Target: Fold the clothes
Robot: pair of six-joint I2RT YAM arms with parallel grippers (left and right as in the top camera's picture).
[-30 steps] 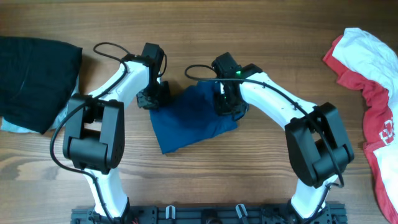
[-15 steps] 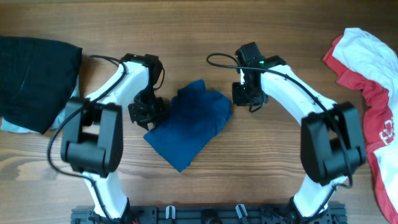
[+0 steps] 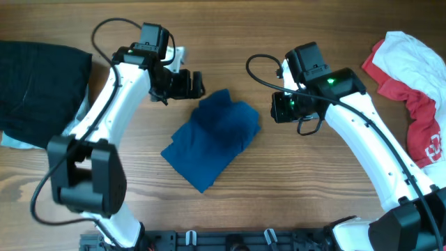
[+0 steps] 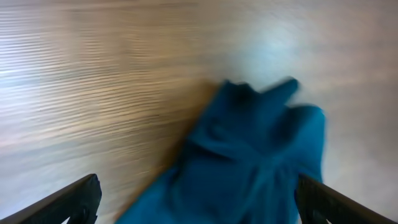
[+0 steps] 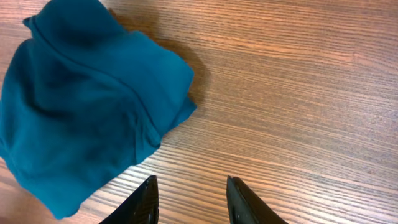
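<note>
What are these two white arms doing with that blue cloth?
Two robot arms are folding a blue shirt, which lies as a rough bundle mid-table. Neither holds it: the left fingers and right fingers hang open beside it. A black garment and a red-and-white top lie off to the sides.

Overhead cam is sitting well above the wooden table [image 3: 230, 28], staring straight down and taking in both arms, from the black garment [image 3: 38, 84] to the red-and-white top [image 3: 411, 90]. Left wrist cam is hanging low and tilted, kinda blurry, peeking past the left gripper [image 4: 198, 186]. Right wrist cam is aiming down close past the right gripper [image 5: 191, 183]. All three are sharing the blue polo shirt [image 3: 212, 139].
</note>
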